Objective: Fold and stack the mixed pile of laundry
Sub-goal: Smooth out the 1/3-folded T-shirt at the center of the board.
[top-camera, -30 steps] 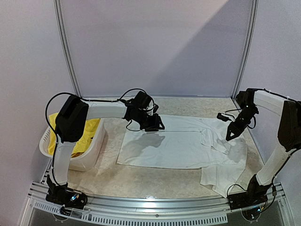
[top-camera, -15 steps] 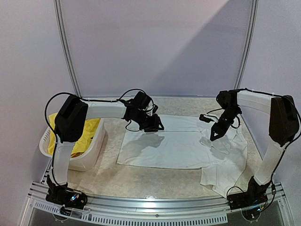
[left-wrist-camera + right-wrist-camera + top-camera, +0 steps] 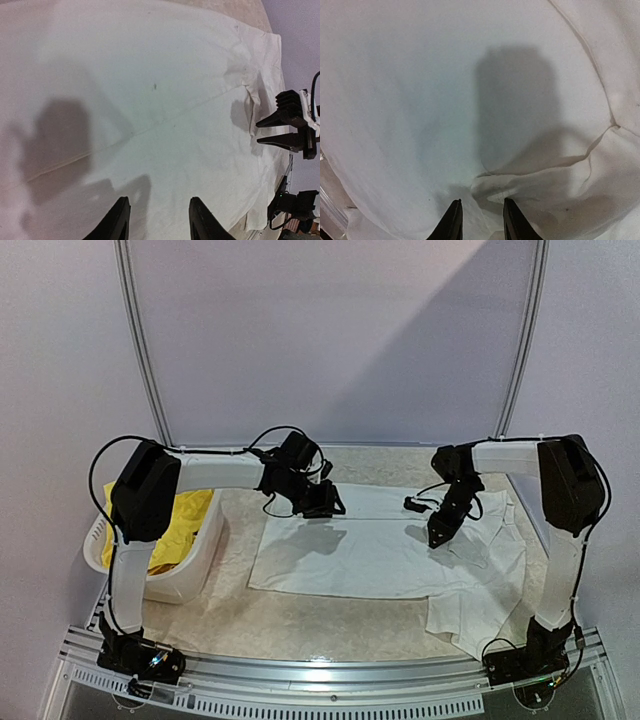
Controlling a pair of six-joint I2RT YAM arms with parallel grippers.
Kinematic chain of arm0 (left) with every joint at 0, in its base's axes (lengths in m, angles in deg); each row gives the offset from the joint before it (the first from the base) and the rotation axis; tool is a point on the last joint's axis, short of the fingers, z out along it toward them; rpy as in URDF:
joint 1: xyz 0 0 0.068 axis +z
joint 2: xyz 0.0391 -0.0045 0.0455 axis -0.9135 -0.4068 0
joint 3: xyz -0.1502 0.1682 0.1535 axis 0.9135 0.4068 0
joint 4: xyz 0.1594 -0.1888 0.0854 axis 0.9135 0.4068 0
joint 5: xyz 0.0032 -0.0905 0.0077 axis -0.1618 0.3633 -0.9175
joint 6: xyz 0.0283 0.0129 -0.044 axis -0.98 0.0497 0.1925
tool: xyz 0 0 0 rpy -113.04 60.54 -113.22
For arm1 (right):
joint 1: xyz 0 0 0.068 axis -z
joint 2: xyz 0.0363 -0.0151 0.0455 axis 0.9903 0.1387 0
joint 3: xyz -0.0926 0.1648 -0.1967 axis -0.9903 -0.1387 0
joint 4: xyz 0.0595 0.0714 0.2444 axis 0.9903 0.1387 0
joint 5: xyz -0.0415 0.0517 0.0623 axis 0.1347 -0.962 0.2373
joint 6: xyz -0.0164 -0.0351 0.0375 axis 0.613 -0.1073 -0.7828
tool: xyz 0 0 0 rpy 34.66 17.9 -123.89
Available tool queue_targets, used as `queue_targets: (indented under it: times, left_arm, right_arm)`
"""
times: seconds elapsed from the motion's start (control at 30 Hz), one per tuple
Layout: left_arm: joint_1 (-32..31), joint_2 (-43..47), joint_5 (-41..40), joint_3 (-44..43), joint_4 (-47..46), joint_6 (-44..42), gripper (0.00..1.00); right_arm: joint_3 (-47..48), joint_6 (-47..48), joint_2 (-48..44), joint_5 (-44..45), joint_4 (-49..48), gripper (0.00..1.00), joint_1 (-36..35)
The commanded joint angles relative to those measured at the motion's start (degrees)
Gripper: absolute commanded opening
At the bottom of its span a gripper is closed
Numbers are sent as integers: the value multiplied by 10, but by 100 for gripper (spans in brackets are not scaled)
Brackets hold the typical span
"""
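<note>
**Item 1, white T-shirt** (image 3: 370, 555): spread flat on the bench (image 3: 300, 625), covering the centre and running out toward 3 o'clock. The hem edge faces 9 o'clock. The part toward 4 o'clock is rumpled, with a loose fold near the bench's front edge.

**Item 2, yellow shorts** (image 3: 185, 520): bunched inside the white basket (image 3: 195, 570) at 9 o'clock, well apart from the shirt.

**Item 3, left claw** (image 3: 330, 505): over the shirt's far edge, toward 11 o'clock of the garment. In its wrist view the claw (image 3: 159, 220) stands moderately wide, with nothing between the fingers and its shadow cast on the cloth.

**Item 4, right claw** (image 3: 435, 538): over the shirt toward 2 o'clock of the garment. In its wrist view the claw (image 3: 479, 220) is narrowly parted, and a rucked fold of shirt lies right at the tips. No cloth is visibly pinched.

Nothing stands between the two claws but flat shirt.
</note>
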Motion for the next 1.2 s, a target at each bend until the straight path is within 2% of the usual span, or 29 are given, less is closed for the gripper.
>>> queue_targets:
  times: [0.0,0.4,0.7,0.93,1.17]
  left_arm:
    - [8,16,2,7,2,-8,41]
    - [11,13,11,12,-2,-5,41]
    - [13,11,15,6,-3,-4,41]
    - [14,12,16,11,-2,-6,41]
    - [15,8,19,12,-8,-4,41]
  right_arm:
    - [13,-16,12,25,-23,29,-7]
    - [20,-25,27,52,-29,27,-29]
    - [26,-32,28,58,-25,1,-29]
    - [45,-42,-7,51,1,0,-29]
    - [71,-52,-22,-15,32,0,-29]
